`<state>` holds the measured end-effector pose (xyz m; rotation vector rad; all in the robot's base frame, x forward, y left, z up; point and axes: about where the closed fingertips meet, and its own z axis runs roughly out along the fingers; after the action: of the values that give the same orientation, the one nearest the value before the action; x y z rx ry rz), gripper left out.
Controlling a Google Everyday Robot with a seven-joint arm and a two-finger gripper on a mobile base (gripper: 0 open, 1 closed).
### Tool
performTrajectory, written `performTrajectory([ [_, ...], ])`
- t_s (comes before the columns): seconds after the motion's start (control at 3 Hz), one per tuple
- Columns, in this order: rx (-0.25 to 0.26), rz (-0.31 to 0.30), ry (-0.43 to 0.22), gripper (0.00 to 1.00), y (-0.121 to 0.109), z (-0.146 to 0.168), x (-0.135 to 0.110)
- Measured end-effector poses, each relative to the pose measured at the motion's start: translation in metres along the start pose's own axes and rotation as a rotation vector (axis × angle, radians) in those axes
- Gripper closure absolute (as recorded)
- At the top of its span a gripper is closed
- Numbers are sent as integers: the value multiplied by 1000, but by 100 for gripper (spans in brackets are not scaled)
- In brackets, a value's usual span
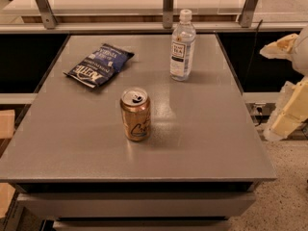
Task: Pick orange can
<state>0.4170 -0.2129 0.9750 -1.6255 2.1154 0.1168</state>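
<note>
Gripper [288,83], fully open, hangs right of the grey table [202,129] where the orange can [135,115] stands.

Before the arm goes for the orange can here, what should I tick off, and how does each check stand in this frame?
1. Orange can upright on the table: ok.
2. Room around the can: the water bottle and chip bag both sit apart from it, farther back: ok.
3. Gripper close to the can: not ok; it hangs beyond the table's right edge.
4. Way from that side to the can: only bare tabletop between: ok.
5. Can full or empty: cannot tell.
</note>
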Motion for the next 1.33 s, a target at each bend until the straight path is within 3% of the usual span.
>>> performTrajectory([
  [0.67, 0, -11, -199, 0, 11, 0, 6],
  [1.33, -9, -46, -472, 0, 13, 21, 1],
])
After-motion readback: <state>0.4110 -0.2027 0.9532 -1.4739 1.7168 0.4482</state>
